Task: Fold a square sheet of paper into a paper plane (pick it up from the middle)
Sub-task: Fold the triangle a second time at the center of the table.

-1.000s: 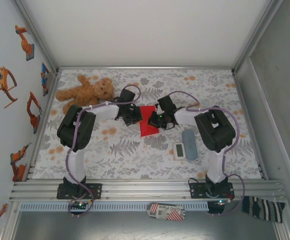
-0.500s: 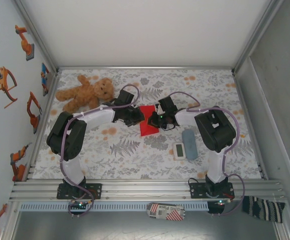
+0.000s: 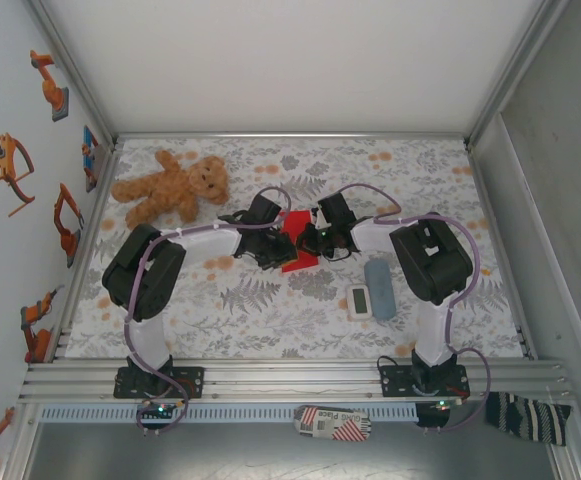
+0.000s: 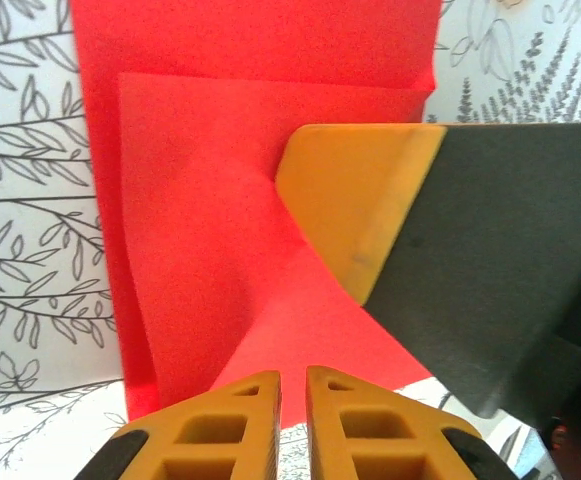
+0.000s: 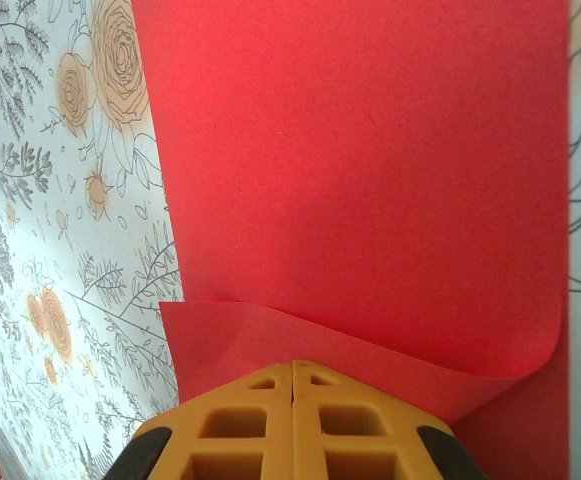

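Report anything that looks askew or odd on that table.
The square sheet of paper at mid-table does not lie flat: its folded layer buckles upward beside a finger of the right gripper, and its edge near that gripper's tips curls over. Nothing else stands out.

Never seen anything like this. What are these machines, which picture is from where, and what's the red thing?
Two robot arms, left arm and right arm, are bolted to a table. One picture looks down from above; the other two come from wrist cameras, orange jaws at the bottom. On the flowered table lie a teddy bear, a white timer, a grey-blue block and a red sheet of paper. The right jaws are shut on a lifted edge of it; the left jaws stand slightly apart.
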You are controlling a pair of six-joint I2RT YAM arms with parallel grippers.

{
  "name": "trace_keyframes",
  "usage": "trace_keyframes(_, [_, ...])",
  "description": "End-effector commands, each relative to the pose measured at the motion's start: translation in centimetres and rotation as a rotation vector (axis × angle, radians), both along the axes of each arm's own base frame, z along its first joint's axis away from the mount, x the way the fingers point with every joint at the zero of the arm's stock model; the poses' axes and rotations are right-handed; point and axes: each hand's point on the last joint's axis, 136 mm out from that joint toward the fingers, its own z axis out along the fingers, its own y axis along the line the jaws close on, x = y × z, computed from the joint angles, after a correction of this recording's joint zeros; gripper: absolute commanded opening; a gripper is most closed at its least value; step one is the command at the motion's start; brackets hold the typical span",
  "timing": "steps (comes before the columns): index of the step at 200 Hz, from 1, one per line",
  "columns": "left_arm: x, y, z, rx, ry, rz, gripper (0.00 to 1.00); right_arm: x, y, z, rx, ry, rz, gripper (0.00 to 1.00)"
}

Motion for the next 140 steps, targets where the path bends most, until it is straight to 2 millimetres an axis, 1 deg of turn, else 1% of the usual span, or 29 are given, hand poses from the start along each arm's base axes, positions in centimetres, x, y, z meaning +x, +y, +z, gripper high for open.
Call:
trace_keyframes(1, [-0.7, 0.8, -1.7, 0.051, 0.031, 0.007, 0.16, -1.6, -2.4, -4.3, -0.118, 0.103, -0.044, 0.0])
trace_keyframes(50, [-0.8, 1.3, -2.6, 0.085, 0.034, 0.01, 0.16, -1.7, -2.6, -4.4, -0.12, 0.108, -0.045, 0.0])
trace_keyframes(140, [-0.9, 1.7, -3.1, 0.106, 0.041, 0.015, 0.16, -1.7, -2.6, -4.6, -0.123, 0.113, -0.045, 0.0])
